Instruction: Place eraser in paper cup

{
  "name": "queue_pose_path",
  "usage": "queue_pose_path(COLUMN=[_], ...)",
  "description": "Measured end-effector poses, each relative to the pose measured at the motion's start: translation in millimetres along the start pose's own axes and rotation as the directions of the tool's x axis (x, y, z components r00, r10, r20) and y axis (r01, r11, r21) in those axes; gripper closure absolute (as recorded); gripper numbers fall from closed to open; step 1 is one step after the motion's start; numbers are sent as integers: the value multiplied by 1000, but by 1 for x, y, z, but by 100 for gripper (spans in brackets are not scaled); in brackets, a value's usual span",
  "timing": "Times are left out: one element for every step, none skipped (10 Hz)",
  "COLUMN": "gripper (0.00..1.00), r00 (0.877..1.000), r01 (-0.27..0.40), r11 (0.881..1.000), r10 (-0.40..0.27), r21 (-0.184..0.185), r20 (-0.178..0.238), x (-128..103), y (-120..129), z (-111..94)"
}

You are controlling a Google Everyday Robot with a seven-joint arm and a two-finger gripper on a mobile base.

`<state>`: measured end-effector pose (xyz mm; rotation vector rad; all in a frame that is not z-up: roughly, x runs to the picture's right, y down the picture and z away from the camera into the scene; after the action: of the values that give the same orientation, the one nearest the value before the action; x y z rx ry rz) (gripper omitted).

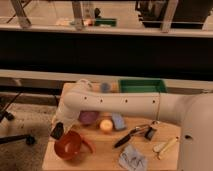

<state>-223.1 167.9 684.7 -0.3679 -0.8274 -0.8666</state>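
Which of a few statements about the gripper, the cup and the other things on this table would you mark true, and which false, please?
1. The gripper is near the left end of the table, close beside the paper cup. True.
2. The paper cup is blue. False: it is red-orange, with a curved handle on its side.
3. The purple bowl sits behind the paper cup, farther from the camera. True.
4. The green tray is at the front edge of the table. False: it is at the back edge, on the right.
5. A grey cloth lies on the table to the right of the paper cup. True.
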Motion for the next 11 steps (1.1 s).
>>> queue_pose_path(gripper=[100, 100, 100, 100, 100, 100, 100, 100, 100, 100, 100], r00=[1000, 1000, 1000, 999, 999, 998, 997, 996, 995, 995, 995], r01=[10, 18, 24, 31, 37, 42, 42, 43, 45, 48, 49], r11=[1000, 1000, 1000, 1000, 999, 999, 999, 999, 999, 999, 999], r10=[-10, -18, -24, -31, -37, -41, -41, -42, -44, -47, -47], r21=[0, -1, -1, 3, 6, 9, 10, 11, 12, 13, 12], r20=[-6, -12, -20, -33, -41, -53, -64, -77, -85, -90, -89], x=[0, 0, 1, 5, 7, 11, 16, 22, 24, 24, 24], y=[-7, -11, -15, -21, -26, -32, -35, -38, -40, -42, -42], z=[3, 6, 7, 7, 8, 8, 8, 8, 8, 9, 9])
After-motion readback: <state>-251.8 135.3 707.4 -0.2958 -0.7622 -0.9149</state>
